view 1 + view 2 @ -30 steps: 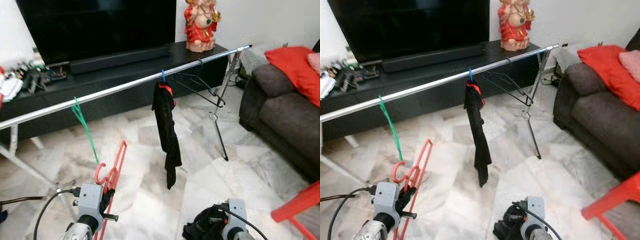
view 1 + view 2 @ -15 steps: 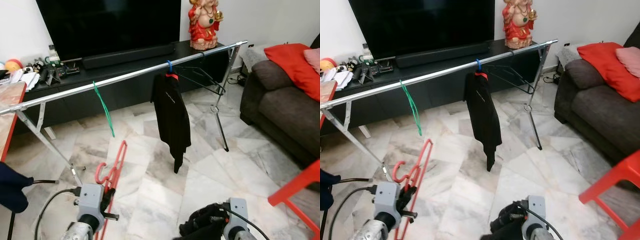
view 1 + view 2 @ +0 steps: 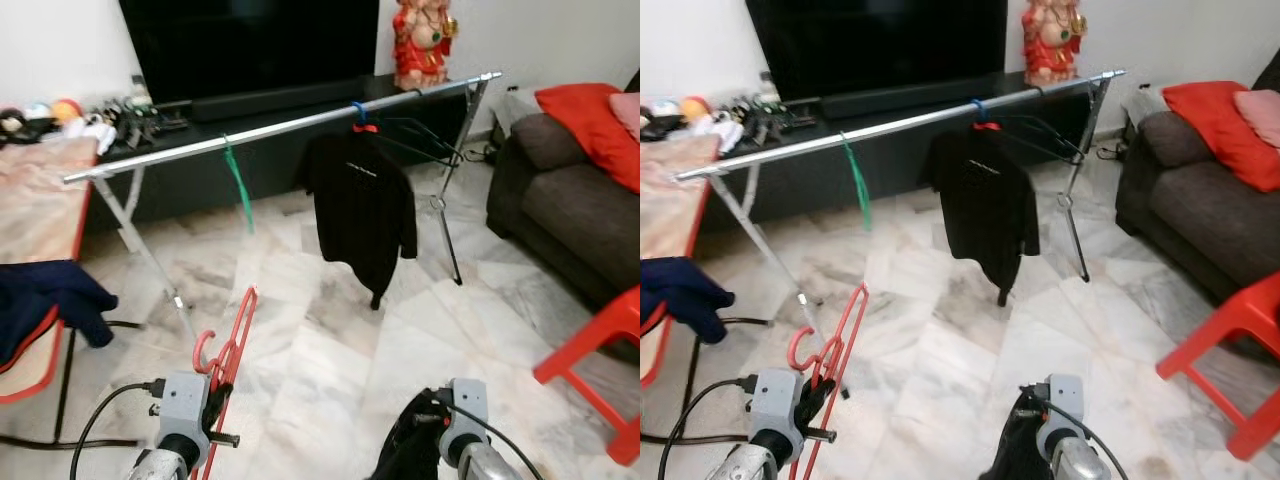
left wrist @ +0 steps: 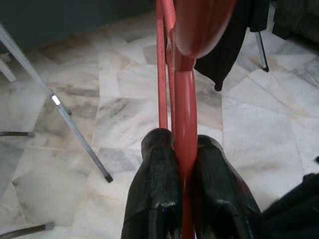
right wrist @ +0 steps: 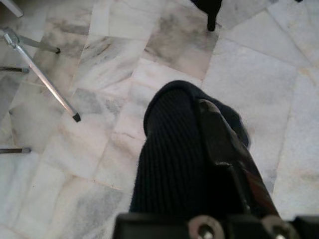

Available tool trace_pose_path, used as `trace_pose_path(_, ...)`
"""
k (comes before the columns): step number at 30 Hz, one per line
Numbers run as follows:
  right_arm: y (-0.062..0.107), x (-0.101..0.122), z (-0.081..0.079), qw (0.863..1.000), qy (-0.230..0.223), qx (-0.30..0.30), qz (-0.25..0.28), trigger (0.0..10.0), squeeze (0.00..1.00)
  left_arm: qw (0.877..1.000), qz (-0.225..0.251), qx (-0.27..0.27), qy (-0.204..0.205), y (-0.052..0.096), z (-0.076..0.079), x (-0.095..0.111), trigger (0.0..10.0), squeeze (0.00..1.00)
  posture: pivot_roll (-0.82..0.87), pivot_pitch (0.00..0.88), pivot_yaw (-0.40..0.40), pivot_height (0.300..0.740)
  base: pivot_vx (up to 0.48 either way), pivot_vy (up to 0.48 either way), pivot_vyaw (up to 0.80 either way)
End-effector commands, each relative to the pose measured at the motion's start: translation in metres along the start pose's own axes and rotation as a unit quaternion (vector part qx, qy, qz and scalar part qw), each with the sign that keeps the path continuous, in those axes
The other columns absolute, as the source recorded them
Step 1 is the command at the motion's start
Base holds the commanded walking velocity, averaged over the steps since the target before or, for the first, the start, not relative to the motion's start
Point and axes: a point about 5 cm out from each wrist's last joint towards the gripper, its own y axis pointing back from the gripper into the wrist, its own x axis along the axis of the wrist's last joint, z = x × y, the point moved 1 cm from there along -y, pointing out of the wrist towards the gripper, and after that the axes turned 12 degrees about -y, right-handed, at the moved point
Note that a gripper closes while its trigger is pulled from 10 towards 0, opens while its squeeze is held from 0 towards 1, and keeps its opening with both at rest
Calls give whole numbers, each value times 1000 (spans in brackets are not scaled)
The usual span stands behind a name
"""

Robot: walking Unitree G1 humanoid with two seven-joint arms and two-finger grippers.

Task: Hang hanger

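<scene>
Marble floor (image 3: 320,350), clothes rail (image 3: 280,128) ahead; my left pincer (image 4: 185,174) clenched on red hanger (image 3: 228,345); right pincer (image 5: 219,149) grasping black garment (image 5: 174,159).

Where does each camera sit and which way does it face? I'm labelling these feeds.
Left eye view: on the head, looking down at the silver clothes rail; both grippers below.
Right eye view: same scene, slightly offset.
Left wrist view: along the left gripper, shut on the red plastic hanger.
Right wrist view: along the right gripper, wrapped in a black knitted garment.
Shared: marble floor, hanging black T-shirt.
</scene>
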Motion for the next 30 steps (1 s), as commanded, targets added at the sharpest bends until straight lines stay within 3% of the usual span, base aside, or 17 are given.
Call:
trace_pose_path(1, -5, 12, -10, 1000, 5, 15, 21, 10000, 0, 1000, -6, 0, -4, 3, -3, -2, 10000, 0, 44, 35, 8, 740, 0, 0, 794)
trace_pose_path(11, -10, 26, -22, 998, 20, 39, 45, 10000, 0, 1000, -6, -26, -10, 1, 2, 1, 10000, 0, 43, 29, 5, 740, 0, 0, 799)
trace_pose_path(14, -13, 35, -26, 997, 22, 37, 57, 10000, 0, 996, -20, -72, -44, -1, 5, -1, 10000, 0, 42, 24, 6, 740, 0, 0, 533)
trace_pose_path(17, -16, 41, -31, 997, 27, 40, 61, 10000, 0, 984, -44, -156, -74, -2, 11, -4, 10000, 0, 41, 15, 8, 740, 0, 0, 0)
trace_pose_path(19, -18, 46, -35, 996, 38, 45, 64, 10000, 0, 967, -61, -217, -120, -1, 15, -6, 10000, 0, 44, 7, 9, 740, 0, 0, 0)
trace_pose_path(20, -21, 56, -40, 996, 44, 39, 72, 10000, 0, 936, -93, -295, -167, 1, 16, -11, 10000, 0, 44, 0, 10, 740, 0, 0, 0)
trace_pose_path(22, -22, 61, -41, 995, 45, 37, 76, 10000, 0, 923, -106, -322, -180, 2, 16, -14, 10000, 0, 41, 0, 11, 740, 0, 0, 0)
trace_pose_path(25, -27, 86, -50, 993, 53, 29, 100, 10000, 0, 873, -149, -398, -240, 2, 13, -19, 10000, 0, 37, 0, 13, 740, 0, 0, 0)
trace_pose_path(30, -30, 106, -62, 989, 78, 42, 115, 10000, 0, 856, -142, -433, -242, -5, 19, -10, 10000, 0, 27, 0, 11, 740, 0, 0, 0)
